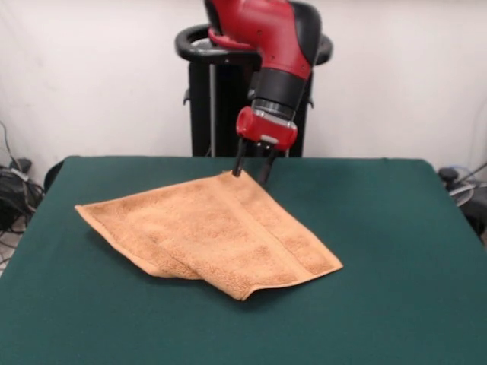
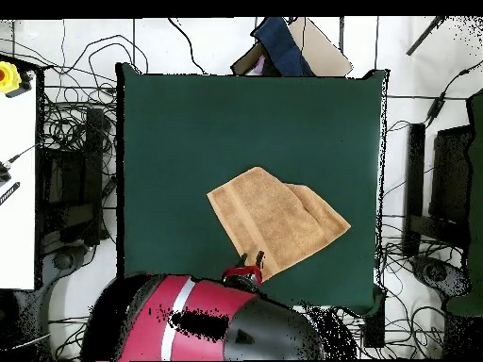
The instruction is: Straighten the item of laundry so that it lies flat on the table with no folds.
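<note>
From my remote station I see 1 orange-tan terry-cloth towel point(image 1: 221, 232) point(image 2: 276, 219) lying on the dark green table point(image 1: 396, 251) point(image 2: 179, 141). It is not flat: 1 part is folded over the rest, leaving a doubled layer with a woven border band running across it. In the front view, 1 corner points left, 1 right, 1 toward the camera. In the overhead view, it sits near the table's lower edge, right of centre.

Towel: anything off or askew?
Yes. The towel lies folded over itself and skewed to the table edges; a doubled layer shows along its front. The gripper sits open at the far corner. Nothing damaged.
</note>
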{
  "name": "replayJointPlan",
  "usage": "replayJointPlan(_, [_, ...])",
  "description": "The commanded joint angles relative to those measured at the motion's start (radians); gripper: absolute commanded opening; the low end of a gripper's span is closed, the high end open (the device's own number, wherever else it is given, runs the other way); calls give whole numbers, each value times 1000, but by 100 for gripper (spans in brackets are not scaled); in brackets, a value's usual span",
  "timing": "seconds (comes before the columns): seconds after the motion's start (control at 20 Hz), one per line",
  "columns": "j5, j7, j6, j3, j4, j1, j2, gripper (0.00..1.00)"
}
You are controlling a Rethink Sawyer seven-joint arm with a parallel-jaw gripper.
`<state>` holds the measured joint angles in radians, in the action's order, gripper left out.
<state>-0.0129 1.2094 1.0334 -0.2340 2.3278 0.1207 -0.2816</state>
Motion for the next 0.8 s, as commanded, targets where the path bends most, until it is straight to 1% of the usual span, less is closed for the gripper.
replayJointPlan(0.05, [46,262,-15,40,-146,24,63,100])
replayJointPlan(0.2, [11,251,-66,62,-174,52,68,100])
replayJointPlan(0.35, [-33,237,-118,86,-213,90,95,100])
replayJointPlan(0.5, [-138,216,-293,166,-290,197,147,100])
replayJointPlan(0.55, [-164,212,-326,184,-311,221,165,100])
replayJointPlan(0.7, [-214,203,-415,228,-354,273,202,100])
replayJointPlan(0.8, [-246,177,-559,283,-374,333,210,100])
